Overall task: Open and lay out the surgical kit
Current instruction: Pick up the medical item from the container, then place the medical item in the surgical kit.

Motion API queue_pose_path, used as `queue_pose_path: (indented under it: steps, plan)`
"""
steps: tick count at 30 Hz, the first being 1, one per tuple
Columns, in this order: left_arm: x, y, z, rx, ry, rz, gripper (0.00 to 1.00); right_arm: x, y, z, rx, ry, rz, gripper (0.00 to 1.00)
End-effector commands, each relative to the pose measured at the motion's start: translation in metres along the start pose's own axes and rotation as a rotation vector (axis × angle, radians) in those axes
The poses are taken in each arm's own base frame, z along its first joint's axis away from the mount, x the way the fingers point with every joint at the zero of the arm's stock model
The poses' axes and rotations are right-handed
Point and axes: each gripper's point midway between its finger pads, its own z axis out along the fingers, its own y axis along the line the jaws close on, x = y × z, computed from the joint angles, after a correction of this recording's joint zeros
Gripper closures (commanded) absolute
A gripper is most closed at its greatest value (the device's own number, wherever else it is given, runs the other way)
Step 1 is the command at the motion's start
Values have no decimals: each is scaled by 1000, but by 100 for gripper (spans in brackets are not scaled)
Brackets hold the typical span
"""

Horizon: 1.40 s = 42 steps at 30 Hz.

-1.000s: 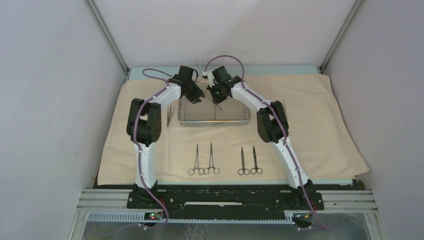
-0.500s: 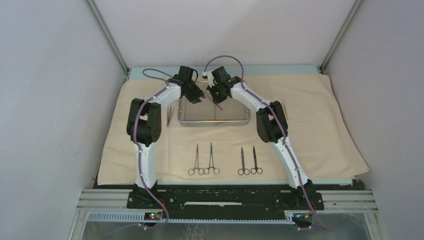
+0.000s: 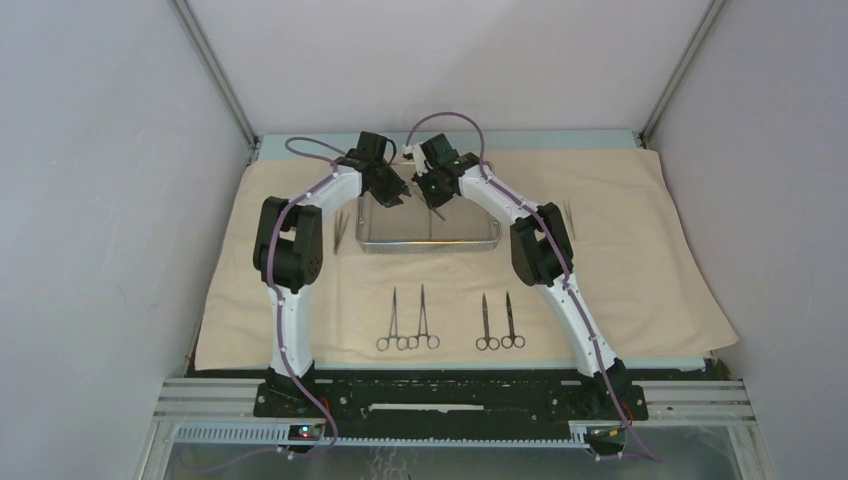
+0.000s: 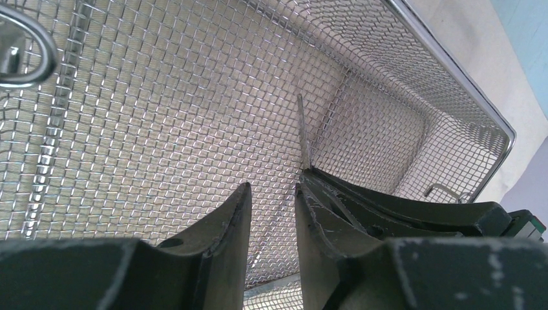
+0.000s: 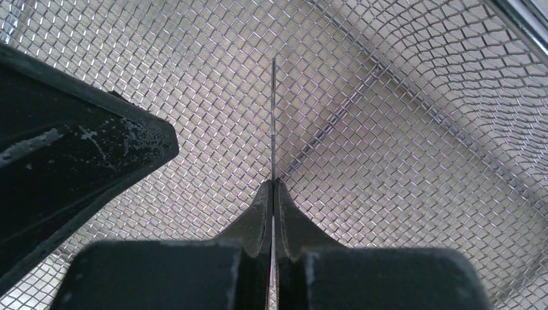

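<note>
The beige cloth wrap [image 3: 620, 270] lies spread flat, and the steel mesh tray [image 3: 470, 243] stands on it at the back centre. Both grippers hang over the tray's left half. My right gripper [image 5: 273, 185] is shut on a slim steel instrument [image 5: 273, 116] whose thin end points out over the mesh; that instrument [image 4: 302, 129] also shows in the left wrist view. My left gripper [image 4: 271, 188] is open right beside it, with only mesh between its fingers. Ring-handled instruments lie in two pairs [image 3: 408, 320] [image 3: 498, 322] in front of the tray. Tweezers [image 3: 340, 230] [image 3: 569, 215] lie at each side.
A steel ring [image 4: 19, 51] shows at the top left of the left wrist view, and a wire handle [image 4: 446, 190] sits at the tray's far end. Grey walls stand close on both sides. The cloth's front edge [image 3: 450, 358] lies just ahead of the arm bases.
The right gripper has stayed in place over the tray, still holding the slim instrument. The left gripper has stayed where it was.
</note>
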Motion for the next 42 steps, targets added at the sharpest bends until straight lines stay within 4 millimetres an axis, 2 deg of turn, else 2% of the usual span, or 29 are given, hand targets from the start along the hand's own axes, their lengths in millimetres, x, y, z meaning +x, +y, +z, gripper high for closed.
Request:
queue_pose_path:
  steps: [1, 5, 10, 13, 17, 18, 19, 20, 21, 25, 28, 31, 34, 39, 42]
  plan:
    - [-17, -33, -26, 92, -42, 33, 64, -19, 0, -11, 9, -46, 8, 100]
    - [-24, -42, -43, 122, -71, 69, 63, -51, -5, -44, 2, -142, 82, 100]
    - [-28, -54, -68, 181, -86, 99, 62, -76, -12, -89, 43, -212, 144, 100]
    - [-25, -60, -81, 220, -84, 112, 59, -77, -18, -112, 78, -223, 199, 100]
    - [-17, -65, -106, 280, -82, 136, 55, -59, -30, -149, 141, -219, 308, 100]
    - [-13, -63, -111, 292, -82, 142, 55, -49, -35, -159, 177, -215, 335, 100]
    - [-10, -63, -118, 307, -83, 151, 53, -30, -37, -163, 198, -188, 363, 100]
    - [-7, -62, -125, 317, -85, 160, 52, -29, -37, -180, 211, -213, 385, 100]
    - [-4, -61, -131, 327, -83, 170, 51, -5, -38, -182, 235, -176, 411, 100]
    - [15, -53, -150, 365, -55, 199, 49, 54, -41, -218, 316, -126, 507, 100]
    - [27, -50, -163, 398, -52, 217, 48, 108, -40, -240, 391, -63, 565, 100]
    - [34, -49, -171, 421, -49, 236, 48, 168, -39, -250, 464, 22, 616, 100]
    - [40, -51, -175, 443, -41, 247, 48, 214, -38, -260, 536, 83, 656, 100]
    - [48, -59, -181, 480, -19, 253, 48, 271, -43, -268, 655, 162, 697, 100]
    - [50, -59, -183, 486, -14, 252, 48, 287, -46, -263, 689, 179, 699, 100]
